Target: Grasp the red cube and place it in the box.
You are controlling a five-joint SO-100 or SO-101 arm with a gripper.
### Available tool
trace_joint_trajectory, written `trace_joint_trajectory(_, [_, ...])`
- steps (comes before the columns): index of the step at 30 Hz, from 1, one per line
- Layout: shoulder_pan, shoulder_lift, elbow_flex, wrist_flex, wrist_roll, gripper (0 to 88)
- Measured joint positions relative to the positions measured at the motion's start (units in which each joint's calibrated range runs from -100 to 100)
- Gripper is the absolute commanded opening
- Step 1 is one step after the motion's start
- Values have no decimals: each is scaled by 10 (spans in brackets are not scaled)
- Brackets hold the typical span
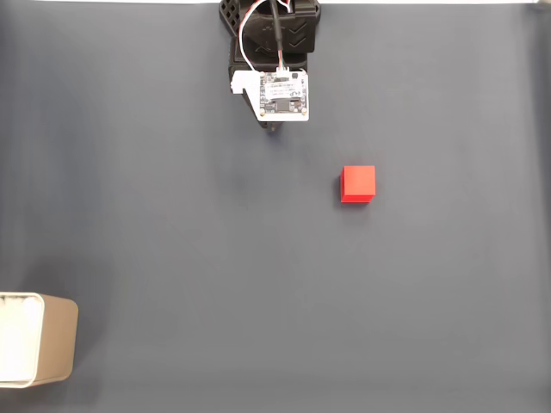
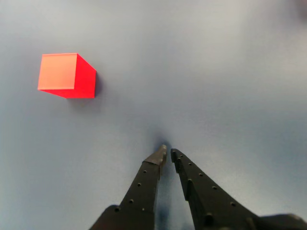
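Nothing of the task is done yet, judging from how things lie. The small bright red solid cube with matte faces (image 1: 358, 184) sits alone on the dark blue-grey table surface (image 1: 215, 284), right of centre in the fixed view and well apart from everything else. The beige thin-walled box with rounded corners and a white interior (image 1: 39, 340) stands at the far lower left edge of that view, cut off by the frame, with nothing red visible inside the part that shows. All steps remain: reach, grasp, carry, release.

The black two-finger gripper (image 2: 167, 153) hangs near the top centre of the fixed view, under the white circuit board on the arm (image 1: 282, 93). In the wrist view its 2 fingers (image 2: 144, 184) are nearly pressed together at the tips, with only a thin gap between them, and they hold nothing. The cube lies to the upper left in that view, clear of the fingers.

Being a cube, it has no long axis. In the fixed view its edges run about square to the frame; in the wrist view it appears turned, with 1 corner edge facing the camera, so I judge the gripper would need some alignment, and its fingers must spread first.
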Motion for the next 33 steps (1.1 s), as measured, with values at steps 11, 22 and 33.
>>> trace_joint_trajectory(11, [0, 71, -145, -163, 0, 0])
trace_joint_trajectory(22, [0, 307, -428, -161, -16, 0])
trace_joint_trajectory(33, [0, 454, -580, -74, -18, 0])
